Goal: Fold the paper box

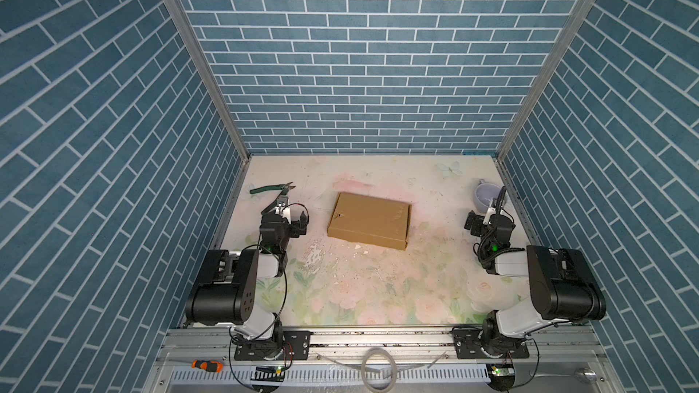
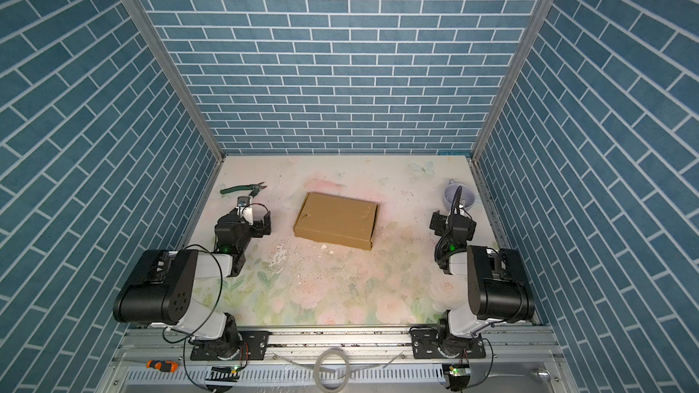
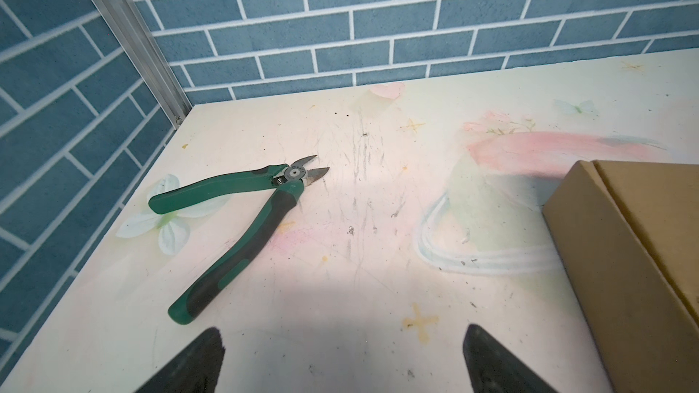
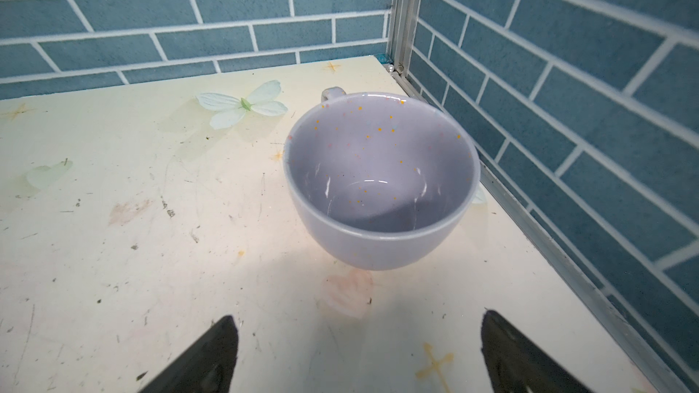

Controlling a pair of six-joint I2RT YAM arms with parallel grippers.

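— We're looking at a table (image 1: 378, 296) with a faded flower print, scuffed and speckled. What do we have lying on it?
— In a top view, a closed brown box (image 1: 368, 221) lies flat just past the middle, toward twelve o'clock.
— At ten o'clock we see green-handled pliers (image 1: 270, 187), handles spread, well apart from the box.
— And at two o'clock we find a lilac cup (image 1: 486, 196), upright, near the corner. A few white scraps (image 1: 357, 246) lie at the box's six o'clock.
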